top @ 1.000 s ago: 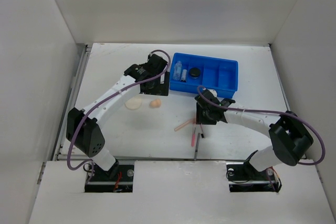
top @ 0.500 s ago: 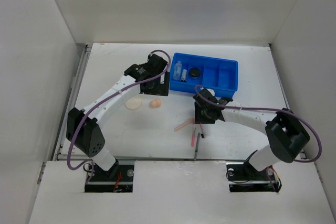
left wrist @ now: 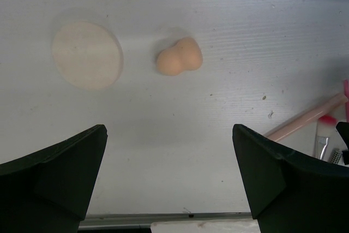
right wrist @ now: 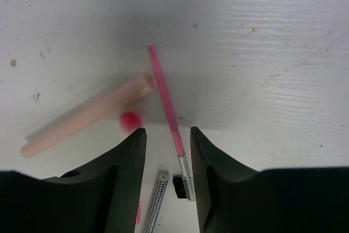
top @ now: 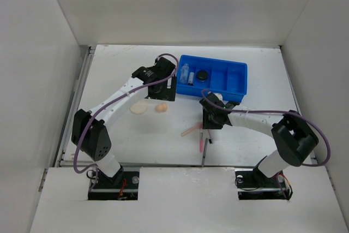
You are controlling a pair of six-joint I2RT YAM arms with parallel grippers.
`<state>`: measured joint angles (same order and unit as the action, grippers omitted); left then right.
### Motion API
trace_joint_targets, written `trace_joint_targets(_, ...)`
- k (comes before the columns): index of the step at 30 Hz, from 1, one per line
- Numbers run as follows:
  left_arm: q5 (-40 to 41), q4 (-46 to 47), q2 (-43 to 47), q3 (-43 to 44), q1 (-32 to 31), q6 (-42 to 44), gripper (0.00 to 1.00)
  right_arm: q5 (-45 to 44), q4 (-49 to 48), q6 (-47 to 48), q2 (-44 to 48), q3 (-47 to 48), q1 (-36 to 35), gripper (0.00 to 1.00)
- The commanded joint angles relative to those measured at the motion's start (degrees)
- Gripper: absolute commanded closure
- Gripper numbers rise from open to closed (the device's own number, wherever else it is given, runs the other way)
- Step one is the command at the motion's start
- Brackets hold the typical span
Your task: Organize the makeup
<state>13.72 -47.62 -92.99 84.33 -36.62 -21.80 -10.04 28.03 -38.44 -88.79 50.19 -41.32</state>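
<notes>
Blue tray [top: 241, 83] holding tube [top: 184, 73], vial [top: 191, 76] and jar [top: 202, 75] already; puff [left wrist: 87, 54], sponge [left wrist: 179, 63] and pencils [top: 202, 137] left out on table [top: 262, 124], left gripper [left wrist: 169, 135] gaping empty, right gripper [right wrist: 167, 135] narrowly parted over pencils, clasping nothing.

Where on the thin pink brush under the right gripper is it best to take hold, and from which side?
I would take the pink brush at the middle of its handle, coming straight down from above. It lies flat on the table, so only its two long sides are free, and the open jaws of the right gripper stand across its thin width.
</notes>
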Motion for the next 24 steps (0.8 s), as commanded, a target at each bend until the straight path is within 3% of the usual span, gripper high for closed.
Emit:
trace_joint_targets(1, 0.61, -1.08, 0.44, 0.48, 0.06, 0.71, 0.01, -2.26, -1.05, -2.34, 1.61, 0.34, -0.25, 0.57)
trace_joint_targets(4, 0.61, -1.08, 0.44, 0.48, 0.06, 0.71, 0.01, -4.19, -0.44, -3.48, 1.61, 0.34, -0.25, 0.61)
trace_joint_targets(15, 0.61, -1.08, 0.44, -0.05, 0.06, 0.71, 0.01, -3.76, -1.22, -3.49, -2.52, -0.8, -0.25, 0.62)
trace_joint_targets(19, 0.61, -1.08, 0.44, -0.58, 0.06, 0.71, 0.01, -4.28, -1.22, -4.71, -4.36, -0.8, -0.25, 0.68)
trace_joint_targets(24, 0.61, -1.08, 0.44, -0.58, 0.06, 0.71, 0.01, -7.27, 1.75, -6.73, -2.19, -0.28, -0.25, 0.85)
